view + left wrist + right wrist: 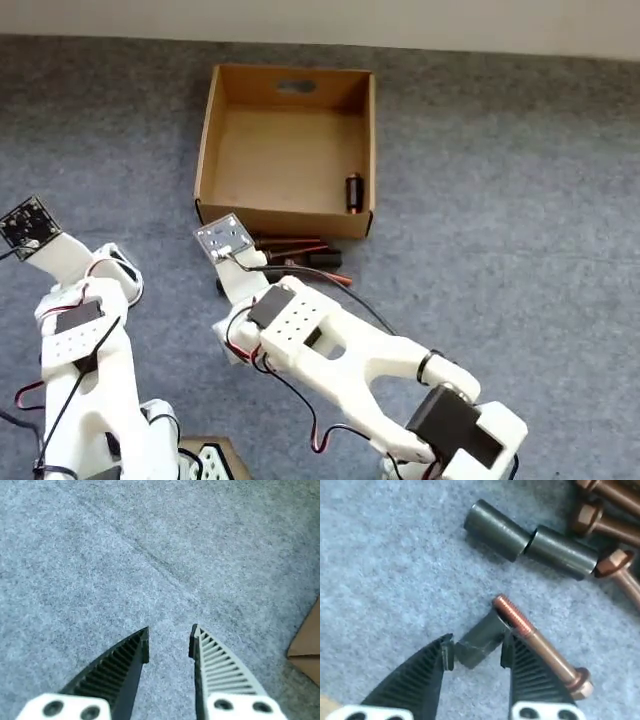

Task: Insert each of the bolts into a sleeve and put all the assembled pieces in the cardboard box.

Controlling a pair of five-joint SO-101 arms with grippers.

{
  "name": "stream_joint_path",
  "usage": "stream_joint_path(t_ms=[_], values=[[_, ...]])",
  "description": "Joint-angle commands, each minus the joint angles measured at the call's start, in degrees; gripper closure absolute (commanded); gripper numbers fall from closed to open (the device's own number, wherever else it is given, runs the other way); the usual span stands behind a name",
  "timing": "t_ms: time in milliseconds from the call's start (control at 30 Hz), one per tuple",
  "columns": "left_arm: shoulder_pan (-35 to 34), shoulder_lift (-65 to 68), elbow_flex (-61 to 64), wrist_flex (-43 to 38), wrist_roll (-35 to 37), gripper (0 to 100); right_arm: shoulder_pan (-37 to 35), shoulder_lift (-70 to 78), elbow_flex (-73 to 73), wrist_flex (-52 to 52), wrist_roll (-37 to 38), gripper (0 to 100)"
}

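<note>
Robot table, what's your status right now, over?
Left gripper open over grey carpet. Right gripper part open over dark metal sleeve. Copper bolt lying against it, uninserted. One dark piece in brown cardboard box.

The surface [520, 200] is grey felt-like cloth, matt and finely fuzzy. The cardboard box [212, 150] is plain brown paperboard, dull and smooth. The bolts [540, 645] are coppery metal with a soft sheen and threaded shanks; each sleeve [497, 530] is dark metal, smooth and nearly matt. The left tool [169, 630] and right tool [477, 641] have ribbed matt plastic fingers [115, 675].
</note>
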Motion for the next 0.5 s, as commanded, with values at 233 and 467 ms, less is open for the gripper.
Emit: stream_joint_path(t_ms=[233, 467], values=[[-0.22, -0.04, -1.63, -1.05, 0.18, 84, -0.04, 11.12, -4.18, -0.04, -0.18, 84.4], [-0.22, -0.04, -1.54, -1.05, 0.09, 84, 0.31, 13.23, -9.19, 8.4, -0.09, 85.1]])
